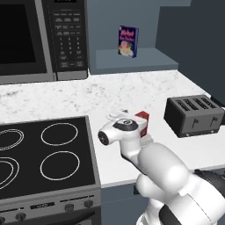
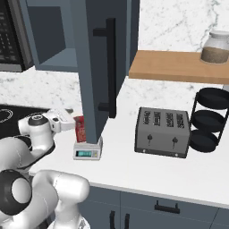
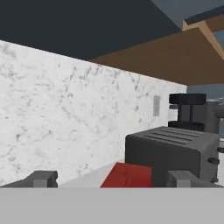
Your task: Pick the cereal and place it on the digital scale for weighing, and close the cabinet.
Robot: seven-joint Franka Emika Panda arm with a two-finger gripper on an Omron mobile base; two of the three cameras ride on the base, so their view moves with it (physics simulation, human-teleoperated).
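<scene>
The red cereal [image 2: 80, 129] is standing upright on the digital scale [image 2: 88, 150] at the left-centre of the right base view, partly hidden behind the edge of the open cabinet door [image 2: 96, 67]. In the hand view the fingers [image 3: 43, 178] are standing wide apart, gripping nothing, with the box's red top low between them. The gripper [image 2: 67, 117] is hovering just left of the box. The toaster [image 2: 162, 132] is sitting to the right on the white tabletop [image 2: 134, 172].
</scene>
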